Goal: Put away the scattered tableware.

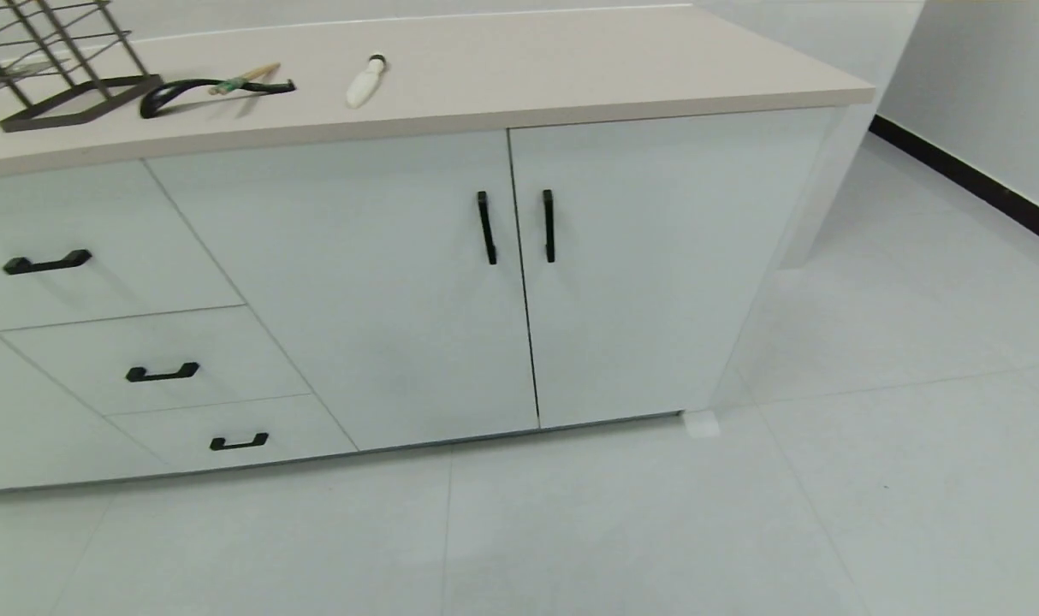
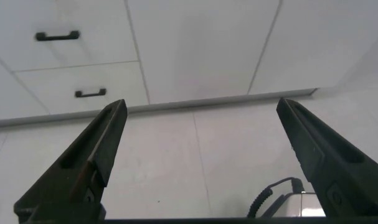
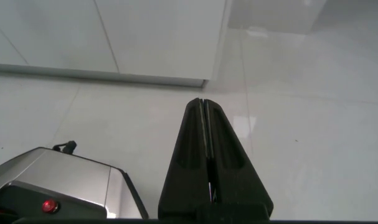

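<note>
Our left gripper (image 2: 202, 104) gapes, right gripper (image 3: 203, 104) pressed together, both low; white-handled utensil (image 1: 364, 83) lies up near worktop's (image 1: 614, 60) front edge, left arm likely nearer.

Below the table (image 1: 571, 77) I see a white cabinet front. A pair of doors (image 1: 656, 257) meets under the middle of the front edge, each with an upright black handle (image 1: 486, 227), the two handles just beside one another at the seam. Toward the table's left end sits a stack of three drawers (image 1: 160, 359), each with a level black pull (image 1: 47, 263). Pale floor tiles (image 1: 742, 513) run up to the cabinet, and a black baseboard (image 1: 964, 175) lines the wall (image 1: 999, 85) past the table's right end.
</note>
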